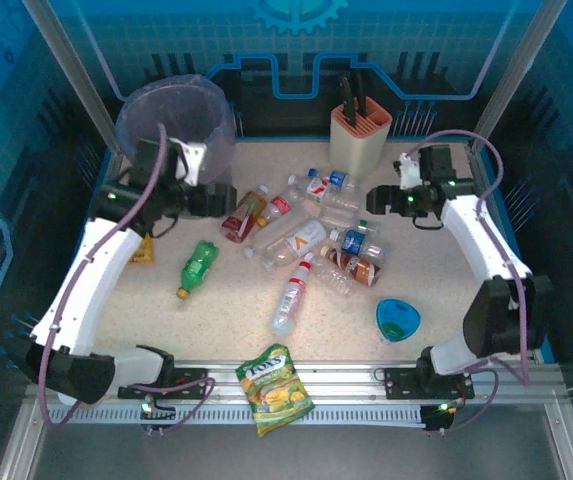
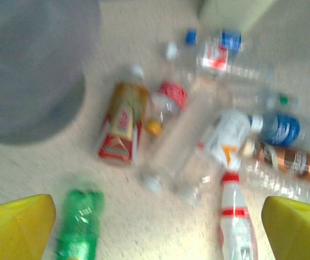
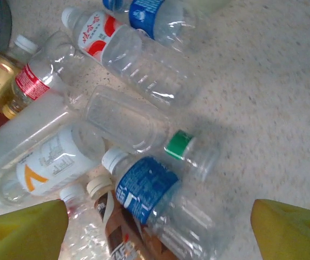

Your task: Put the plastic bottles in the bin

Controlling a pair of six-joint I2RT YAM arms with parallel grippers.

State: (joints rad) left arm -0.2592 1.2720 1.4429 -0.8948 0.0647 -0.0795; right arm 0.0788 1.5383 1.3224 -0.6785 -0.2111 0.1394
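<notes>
The left gripper (image 2: 157,205) hangs spread wide, nothing between its yellow fingers, just beside the bin (image 1: 221,125) at the far left corner. The right gripper (image 3: 159,208) is spread too and empty, poised over the heap of plastic bottles (image 1: 306,235) in the middle of the table (image 1: 446,290); one green bottle (image 1: 199,265) lies apart, left of the heap.

The trouble I'd expect is in the heap itself. The bottles overlap and touch, so jaws closing on the blue-labelled bottle (image 3: 146,189) may catch the brown one (image 3: 117,235) tucked against it, or squeeze the round body until it squirts sideways; a nudged bottle could roll and scatter its neighbours. Both arms reaching into one pile might also foul each other. At the bin, the loose liner could snag a finger.

The bottles are thin clear plastic, ribbed along their walls and easily dented; their labels are glossy film, their caps small, hard and round; the tabletop is speckled and matt; the bin's liner is crinkled and translucent.
</notes>
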